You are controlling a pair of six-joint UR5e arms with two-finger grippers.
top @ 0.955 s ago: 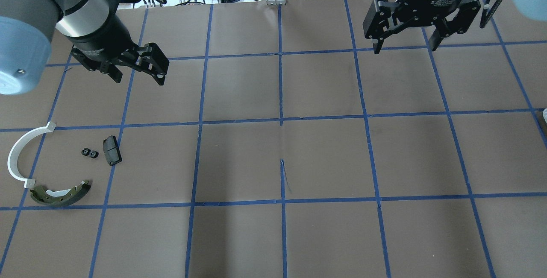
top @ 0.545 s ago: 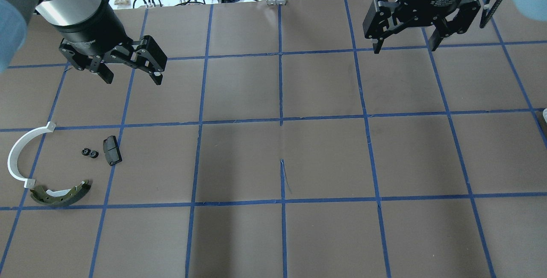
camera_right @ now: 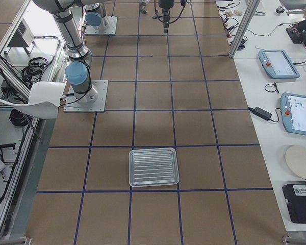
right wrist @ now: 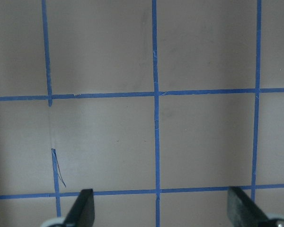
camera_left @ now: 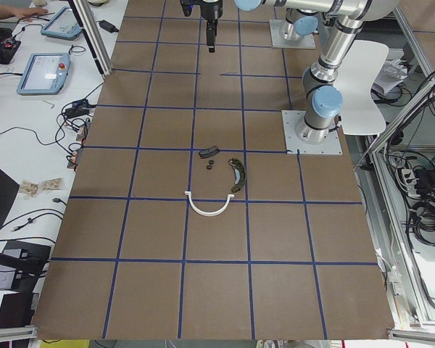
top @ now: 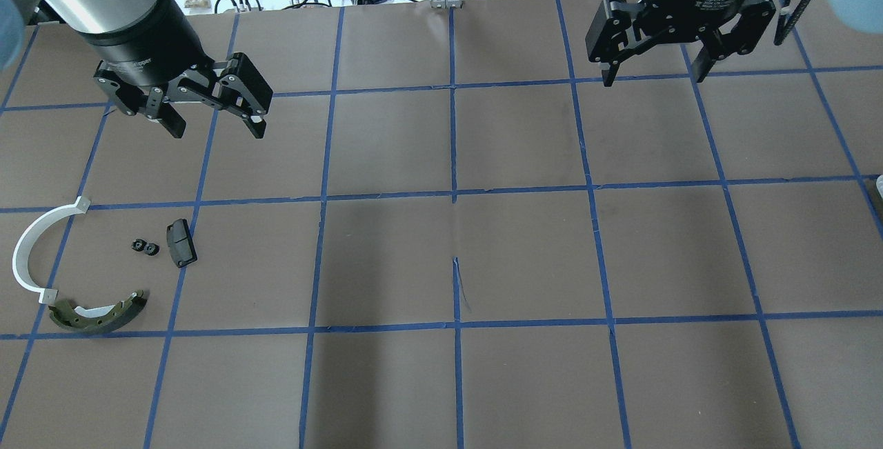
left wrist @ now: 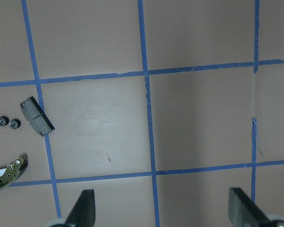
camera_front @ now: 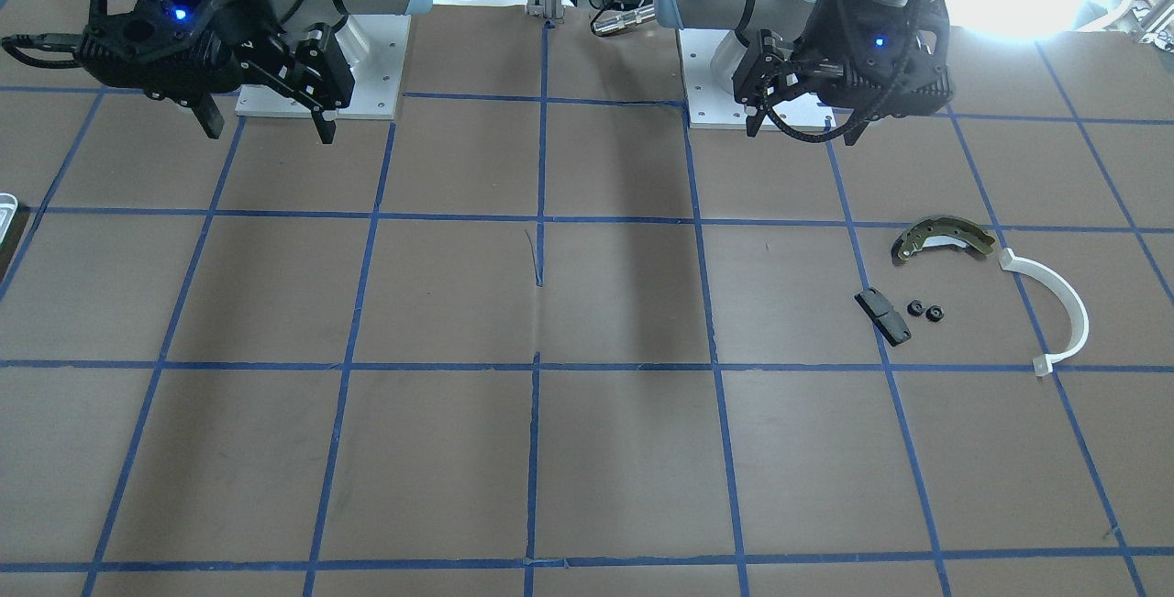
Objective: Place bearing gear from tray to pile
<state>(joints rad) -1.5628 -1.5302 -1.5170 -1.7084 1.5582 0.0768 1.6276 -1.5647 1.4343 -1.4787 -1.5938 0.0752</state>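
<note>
Left gripper: the black two-finger left gripper (top: 216, 128) hangs in the upper left of the overhead view. Its fingers (left wrist: 83, 209) are spread wide with nothing between them. It sits high above the table, probably to keep clear of the parts below.
Right gripper: the matching right gripper (top: 654, 78) hangs in the upper right of that view, also spread and empty. It appears parked out of the way.
Bearing gears: two small black toothed bearing gears (top: 145, 247) lie side by side on the brown paper at the lower left of the overhead view. They are just beside a small black oblong block (top: 181, 243).
Pile: the gears and block lie near a thin white plastic half-ring (top: 16, 259) and a curved olive-grey metal brake shoe (top: 103, 323), as one loose group.
Tray: the pale ribbed shallow tray (camera_right: 153, 149) sits at the lower centre of the right-side view. It looks empty and is well apart from the pile.
Stage: the task looks not yet begun, since the gears are with the pile and both grippers are bare.
Change: over the last second the left arm has lifted its gripper a little. The right gripper and all the parts are unmoved.
</note>
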